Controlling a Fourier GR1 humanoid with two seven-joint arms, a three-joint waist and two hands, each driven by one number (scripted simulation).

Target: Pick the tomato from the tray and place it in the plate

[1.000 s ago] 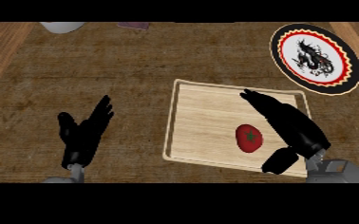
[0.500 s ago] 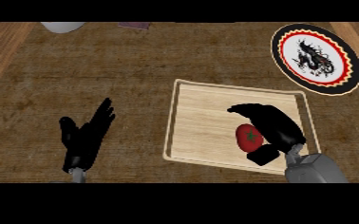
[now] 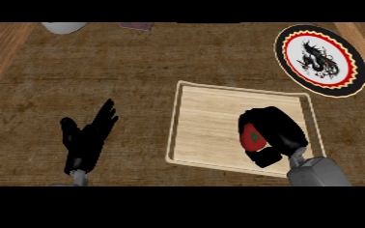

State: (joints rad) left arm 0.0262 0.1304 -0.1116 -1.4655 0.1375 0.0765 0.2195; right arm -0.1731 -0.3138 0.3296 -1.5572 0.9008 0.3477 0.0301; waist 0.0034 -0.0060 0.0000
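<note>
- Since the frame half a second ago the right hand (image 3: 274,133) has closed further round the tomato (image 3: 251,136): its fingers now curl over the fruit's top and right side and the thumb hooks under it, so less red shows than before.
- A second ago that hand lay flat and stretched above the tomato; now it is bunched over it, wrist at the lower right of the frame.
- The wooden tray (image 3: 206,125) sits right of centre and holds only the tomato, which lies in the tray's lower right part, still on the wood as far as can be told.
- The tomato looks slightly taller than wide, its long axis running up and down the frame; a dark green stem mark faces the camera.
- The round plate (image 3: 341,77), with a red and black rim and a dark dragon figure on white, lies at the upper right on the tabletop (image 3: 107,67), apart from the tray, with nothing on it.
- The left hand (image 3: 85,140) rests open at the lower left, fingers straight, unchanged.
</note>
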